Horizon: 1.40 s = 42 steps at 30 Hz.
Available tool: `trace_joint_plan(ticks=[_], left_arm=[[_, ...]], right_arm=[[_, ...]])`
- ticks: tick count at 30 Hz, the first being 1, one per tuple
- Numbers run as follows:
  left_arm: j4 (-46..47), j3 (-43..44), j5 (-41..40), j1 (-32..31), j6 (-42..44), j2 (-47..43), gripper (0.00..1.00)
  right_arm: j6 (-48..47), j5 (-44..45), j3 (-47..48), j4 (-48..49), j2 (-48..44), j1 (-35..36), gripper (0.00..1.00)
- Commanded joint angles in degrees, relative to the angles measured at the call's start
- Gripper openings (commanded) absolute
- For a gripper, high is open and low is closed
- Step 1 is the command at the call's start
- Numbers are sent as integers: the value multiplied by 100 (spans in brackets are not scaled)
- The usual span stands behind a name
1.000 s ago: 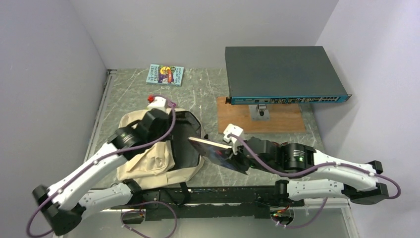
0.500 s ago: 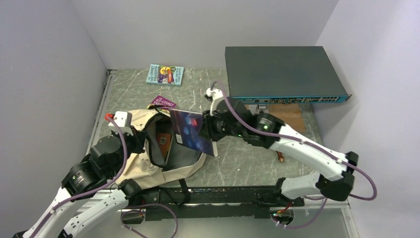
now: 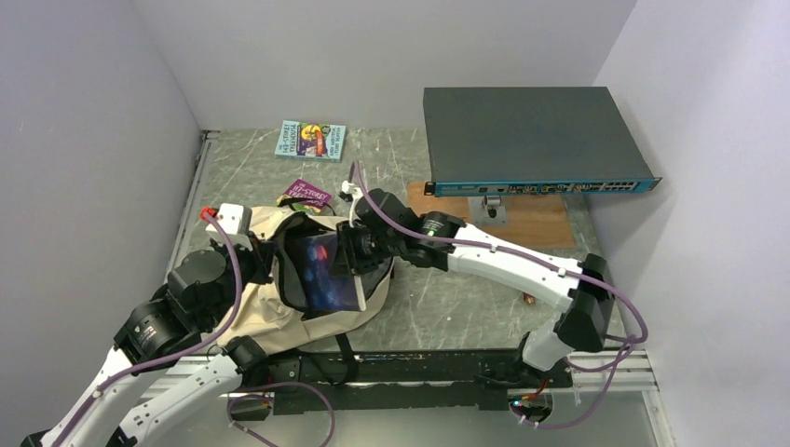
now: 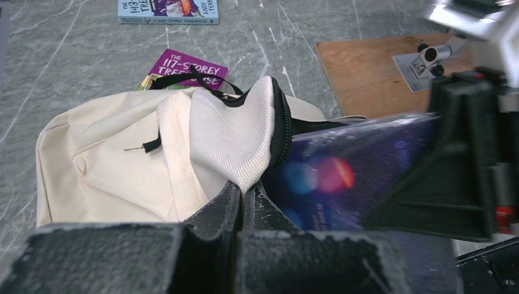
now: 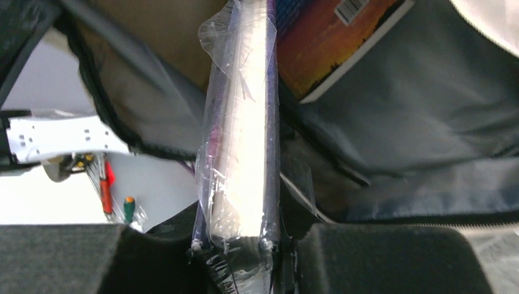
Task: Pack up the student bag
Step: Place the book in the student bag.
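The cream-beige student bag (image 3: 265, 307) lies open at the near left. My left gripper (image 4: 248, 193) is shut on the bag's cream flap (image 4: 235, 131) and holds the mouth open. My right gripper (image 3: 347, 253) is shut on a dark blue paperback (image 3: 324, 272) wrapped in clear plastic, held edge-on in the bag's opening (image 5: 242, 147). An orange-covered book (image 5: 330, 37) lies inside the grey lining. A purple "117-Storey Treehouse" book (image 3: 306, 195) lies just behind the bag, also in the left wrist view (image 4: 186, 68).
A teal-edged book (image 3: 311, 140) lies at the back of the table. A dark network switch (image 3: 526, 140) stands on a bracket over a wooden board (image 3: 536, 223) at the back right. Walls close in on both sides.
My right arm has swung left and lowered the blue book from beside the bag into its opening. My left gripper still holds the flap.
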Motion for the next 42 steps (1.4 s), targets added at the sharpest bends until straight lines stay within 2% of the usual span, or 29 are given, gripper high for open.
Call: trace_joint_plan(ticks=[1, 7, 10, 12, 15, 19, 23, 26, 28, 30, 34, 42], left_arm=[[566, 260, 270, -8, 36, -92, 0], [356, 426, 554, -3, 334, -209, 0], [293, 518, 648, -4, 522, -240, 0], [309, 536, 699, 0, 616, -245, 0], [335, 550, 711, -2, 658, -228, 0], [393, 476, 737, 2, 633, -230, 0], [277, 438, 501, -3, 407, -307, 0], [153, 429, 459, -3, 277, -407, 0], [115, 379, 445, -8, 238, -467, 0], [131, 301, 455, -7, 226, -502, 0], [181, 260, 455, 5, 273, -440, 0], [148, 249, 558, 0, 247, -276, 0]], right_arm=[[669, 90, -44, 2318, 274, -23, 0], [985, 46, -302, 4419, 913, 9, 0], [985, -69, -240, 4965, 1270, 38, 0], [869, 194, -257, 5162, 1480, 103, 0], [760, 416, -430, 5549, 1795, 158, 6], [284, 951, -494, 5806, 2215, 289, 22], [-19, 997, -377, 5411, 2490, 317, 48], [-165, 1200, -450, 4600, 2295, 318, 72], [-386, 1230, -388, 4053, 2202, 310, 83], [-515, 1399, -325, 3538, 2078, 300, 86], [-675, 1629, -653, 3266, 1755, 265, 91], [-1189, 1935, -981, 2670, 1099, 343, 88]])
